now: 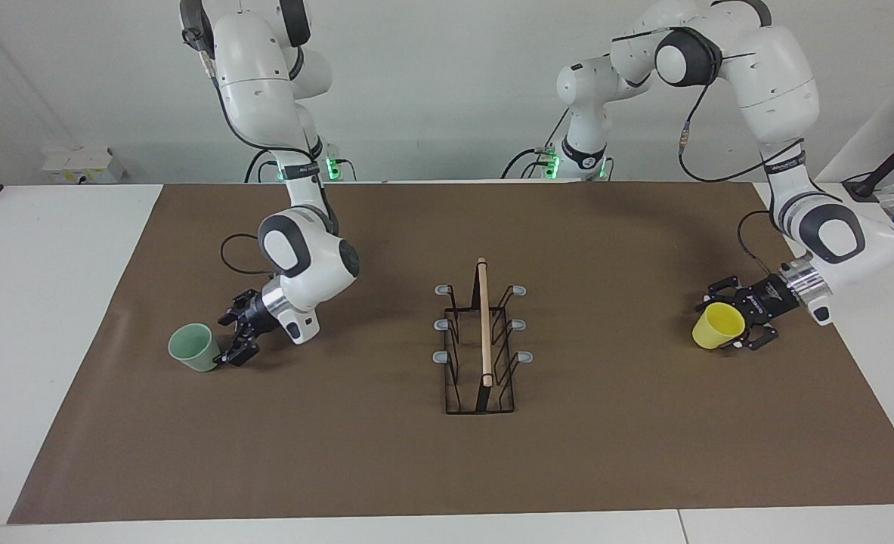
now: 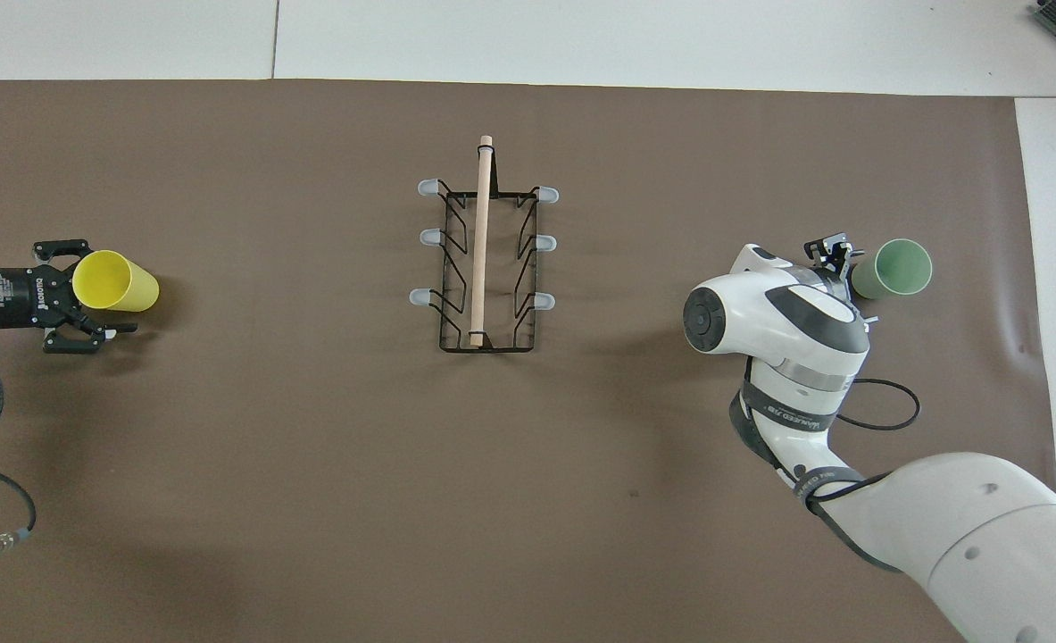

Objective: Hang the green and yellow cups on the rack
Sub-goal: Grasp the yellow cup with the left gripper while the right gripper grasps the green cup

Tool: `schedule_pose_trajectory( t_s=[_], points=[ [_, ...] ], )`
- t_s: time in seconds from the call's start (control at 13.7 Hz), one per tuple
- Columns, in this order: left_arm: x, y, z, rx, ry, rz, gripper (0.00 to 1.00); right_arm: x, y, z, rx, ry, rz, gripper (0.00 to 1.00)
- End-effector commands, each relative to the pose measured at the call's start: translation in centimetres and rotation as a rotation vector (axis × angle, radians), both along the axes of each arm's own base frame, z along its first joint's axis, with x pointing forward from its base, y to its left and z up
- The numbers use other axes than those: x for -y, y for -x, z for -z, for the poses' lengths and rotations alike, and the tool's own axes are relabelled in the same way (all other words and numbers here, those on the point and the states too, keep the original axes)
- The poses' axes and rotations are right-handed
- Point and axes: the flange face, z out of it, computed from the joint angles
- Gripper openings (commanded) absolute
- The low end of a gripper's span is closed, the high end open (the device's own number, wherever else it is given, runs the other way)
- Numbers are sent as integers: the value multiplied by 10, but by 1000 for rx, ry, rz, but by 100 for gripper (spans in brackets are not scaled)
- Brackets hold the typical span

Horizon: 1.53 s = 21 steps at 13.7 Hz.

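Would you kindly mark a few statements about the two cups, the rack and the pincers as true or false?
1. The bright yellow plastic cup hangs on a peg. False: it is off the black wire rack, at the left pincer.
2. The pale mint green plastic cup stands on the brown mat, mouth up. True.
3. Every grey-tipped peg is bare. True.
4. The right pincer is over the rack. False: it is beside the green cup.
5. Both pincers are shut. False: both are open.
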Motion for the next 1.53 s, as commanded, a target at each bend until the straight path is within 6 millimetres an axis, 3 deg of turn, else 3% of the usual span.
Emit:
schedule_pose_trajectory(
  t_s=[0.0,0.51,0.95,1.02,1.09,1.16,1.24,1.38,1.46],
  points=[
    [6,8,-5,36,1,-5,100,12,8,5,19,9,-27,100],
    [15,10,-3,73,8,32,100,25,15,16,24,33,-111,100],
    [25,2,-13,105,2,61,87,42,13,18,20,67,-186,100],
    [24,0,-16,112,-2,60,81,43,12,18,21,65,-189,100],
    [27,-2,-18,117,-4,67,37,44,12,19,18,67,-199,100],
    [27,-3,-21,125,-9,68,14,46,12,19,18,71,-213,100],
    [26,-4,-24,131,-14,66,0,51,13,21,12,76,-221,100],
    [24,-10,-41,164,-35,60,0,54,13,22,11,74,-231,100],
    [25,-15,-53,182,-50,66,0,54,13,22,11,75,-231,94]
  ],
)
